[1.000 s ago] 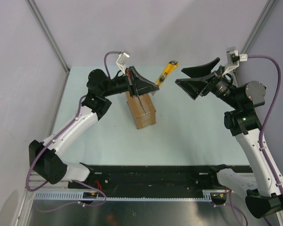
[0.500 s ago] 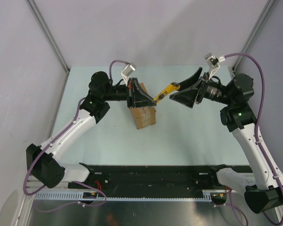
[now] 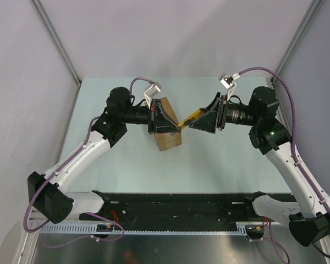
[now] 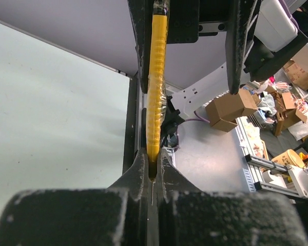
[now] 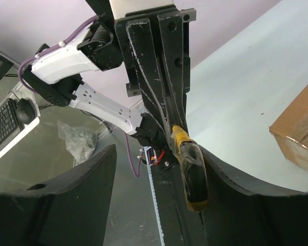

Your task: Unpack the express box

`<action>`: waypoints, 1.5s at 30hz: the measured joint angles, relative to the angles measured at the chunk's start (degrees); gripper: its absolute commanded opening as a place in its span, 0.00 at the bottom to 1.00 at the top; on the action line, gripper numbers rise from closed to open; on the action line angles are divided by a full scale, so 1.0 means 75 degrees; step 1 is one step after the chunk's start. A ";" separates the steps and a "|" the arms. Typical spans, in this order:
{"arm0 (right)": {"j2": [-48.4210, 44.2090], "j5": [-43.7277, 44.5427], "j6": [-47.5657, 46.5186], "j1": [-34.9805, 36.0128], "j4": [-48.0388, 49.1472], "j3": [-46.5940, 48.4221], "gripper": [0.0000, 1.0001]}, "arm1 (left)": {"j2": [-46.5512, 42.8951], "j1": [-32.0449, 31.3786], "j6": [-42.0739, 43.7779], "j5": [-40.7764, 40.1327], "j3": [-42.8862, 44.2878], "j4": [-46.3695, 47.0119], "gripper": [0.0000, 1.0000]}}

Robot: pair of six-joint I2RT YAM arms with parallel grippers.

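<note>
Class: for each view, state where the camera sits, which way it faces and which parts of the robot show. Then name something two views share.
Top external: above, behind the bases, looking down on the table; both arms and the express box show.
Left wrist: looks along the left gripper, shut on the utility knife, towards the right gripper.
Right wrist: looks between its own open fingers at the left gripper.
Shared: both wrist views show the utility knife.
</note>
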 measured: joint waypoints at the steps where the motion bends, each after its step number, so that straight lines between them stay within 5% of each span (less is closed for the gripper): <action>1: 0.0015 0.0009 -0.0012 0.0017 -0.0044 0.0000 0.65 | -0.0015 0.0000 0.0009 0.0006 -0.0015 -0.0009 0.00; 7: 0.0119 0.0090 -0.0061 0.0189 -0.0323 0.0000 0.70 | -0.0073 0.0000 0.0058 0.0105 -0.0099 -0.0055 0.00; 22: 0.0286 0.0822 -0.0189 0.0685 -0.0525 0.0000 0.36 | -0.0073 0.0000 0.0061 0.0131 -0.0178 -0.0067 0.00; 30: 0.0391 0.0857 -0.0105 0.0682 -0.0513 0.0000 0.45 | -0.0073 0.0000 0.0119 0.0102 -0.0178 -0.0064 0.00; 34: 0.0402 0.0857 -0.0096 0.0685 -0.0472 0.0000 0.25 | -0.0073 0.0000 0.0125 0.0093 -0.0178 -0.0067 0.00; 36: 0.0411 0.0871 -0.0099 0.0682 -0.0472 0.0000 0.04 | -0.0073 0.0000 0.0134 0.0122 -0.0178 -0.0055 0.00; 38: 0.0443 0.0877 -0.0163 0.0664 -0.0458 0.0000 0.00 | -0.0087 0.0003 0.0117 0.0119 -0.0178 -0.0073 0.00; 39: 0.0452 0.0871 -0.0201 0.0662 -0.0466 -0.0003 0.00 | -0.0087 0.0012 0.0093 0.0137 -0.0178 -0.0087 0.06; 40: 0.0460 0.0866 -0.0242 0.0662 -0.0466 0.0000 0.00 | -0.0087 0.0017 0.0087 0.0137 -0.0178 -0.0099 0.30; 43: 0.0469 0.0871 -0.0233 0.0667 -0.0437 0.0000 0.00 | -0.0087 0.0015 0.0187 0.0079 -0.0181 -0.0087 0.67; 45: 0.0475 0.0889 -0.0216 0.0667 -0.0431 0.0000 0.00 | -0.0087 0.0023 0.0274 0.0006 -0.0189 -0.0096 0.77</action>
